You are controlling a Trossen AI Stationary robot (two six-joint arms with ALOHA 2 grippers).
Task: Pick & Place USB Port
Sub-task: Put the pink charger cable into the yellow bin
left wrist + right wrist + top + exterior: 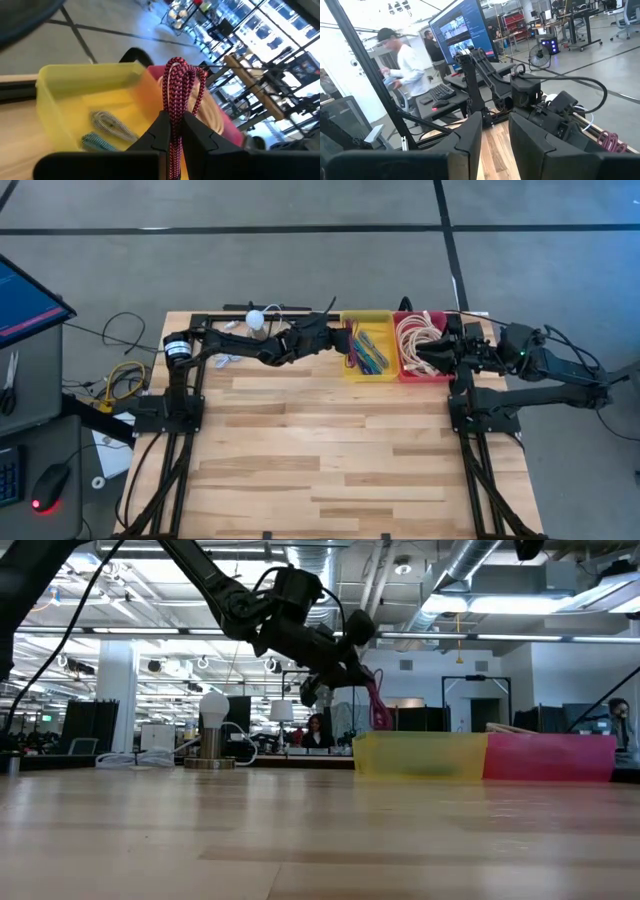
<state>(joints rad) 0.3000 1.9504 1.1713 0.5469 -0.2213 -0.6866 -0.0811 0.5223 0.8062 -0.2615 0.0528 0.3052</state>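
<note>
Left gripper (172, 131) clamps red braided cable (176, 95) above yellow bin (60, 95); right gripper (495, 132) empty, half-open; wooden table (330, 450).

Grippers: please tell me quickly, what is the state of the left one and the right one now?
Left gripper: shut on the red braided cable, above the yellow bin.
Right gripper: fingers apart, holding nothing, over the red bin.

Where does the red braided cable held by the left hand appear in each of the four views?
High view: red braided cable at the yellow bin's left edge, in the left hand.
Low view: hanging above the yellow bin, centre.
Left wrist view: centre, looped between the fingers.
Right wrist view: bottom right corner.
Shared landmark: the yellow bin, though it is missing from the right wrist view.
</note>
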